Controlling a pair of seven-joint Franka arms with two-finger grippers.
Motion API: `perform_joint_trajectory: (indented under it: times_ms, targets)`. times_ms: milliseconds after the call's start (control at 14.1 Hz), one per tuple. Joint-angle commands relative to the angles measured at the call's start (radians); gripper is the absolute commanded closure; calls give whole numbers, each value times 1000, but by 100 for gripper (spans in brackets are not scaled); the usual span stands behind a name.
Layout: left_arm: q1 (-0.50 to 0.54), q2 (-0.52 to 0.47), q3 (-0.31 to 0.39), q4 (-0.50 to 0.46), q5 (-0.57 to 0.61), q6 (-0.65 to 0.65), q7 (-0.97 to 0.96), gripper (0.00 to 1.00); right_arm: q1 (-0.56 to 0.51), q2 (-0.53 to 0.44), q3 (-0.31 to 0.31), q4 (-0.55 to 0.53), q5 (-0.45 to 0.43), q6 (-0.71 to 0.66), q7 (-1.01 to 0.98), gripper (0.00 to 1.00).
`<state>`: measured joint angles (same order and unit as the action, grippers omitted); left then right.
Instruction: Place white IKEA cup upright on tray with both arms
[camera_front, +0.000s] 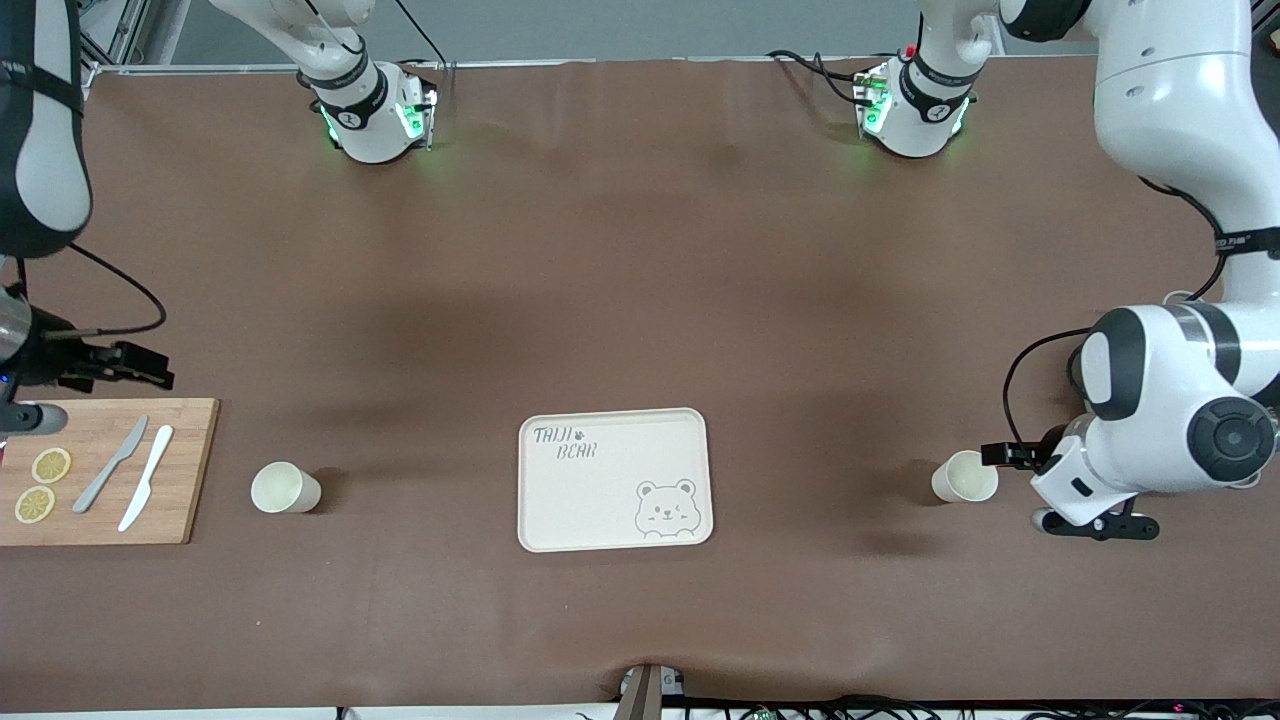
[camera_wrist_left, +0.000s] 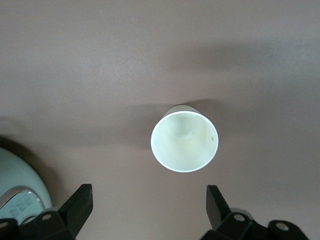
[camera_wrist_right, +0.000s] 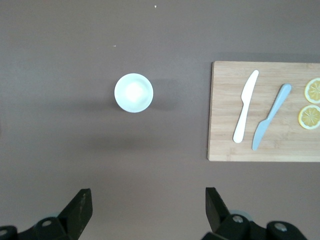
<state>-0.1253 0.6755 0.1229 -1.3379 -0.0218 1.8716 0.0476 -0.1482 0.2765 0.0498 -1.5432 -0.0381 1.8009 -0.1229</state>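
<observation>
The cream tray (camera_front: 614, 480) lies bare, with one white cup (camera_front: 966, 476) toward the left arm's end and another cup (camera_front: 285, 488) toward the right arm's end, beside the cutting board (camera_front: 105, 470). The left gripper (camera_wrist_left: 150, 200) hangs spread wide beside its cup, holding nothing. The right gripper (camera_wrist_right: 148, 206) hovers above the table near the board, jaws parted and empty.

Two white cups (camera_front: 286, 488) (camera_front: 966, 476) stand upright near the bench's opposite ends; the cream bear tray (camera_front: 614, 480) lies between, toward the front-camera edge.

White arms (camera_front: 1165, 100), black joint bands, black cables.
</observation>
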Motion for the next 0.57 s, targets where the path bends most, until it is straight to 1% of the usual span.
perform_joint_trajectory:
  times_ms: [0,142,284,426,497]
  targets:
    - [6,41,-6,13,13,24,17,0,-8,84,5,37,20,55,16,0]
    - [16,77,-6,13,13,75,17,0,-19,125,5,37,36,84,17,0]
    - [21,117,-8,11,-4,115,18,0,-22,174,4,37,75,116,16,0]
    - [19,134,-8,8,-16,129,17,0,-25,220,4,34,78,197,14,0]
    - [16,134,-8,8,-17,129,17,0,-25,240,4,34,70,216,14,0]
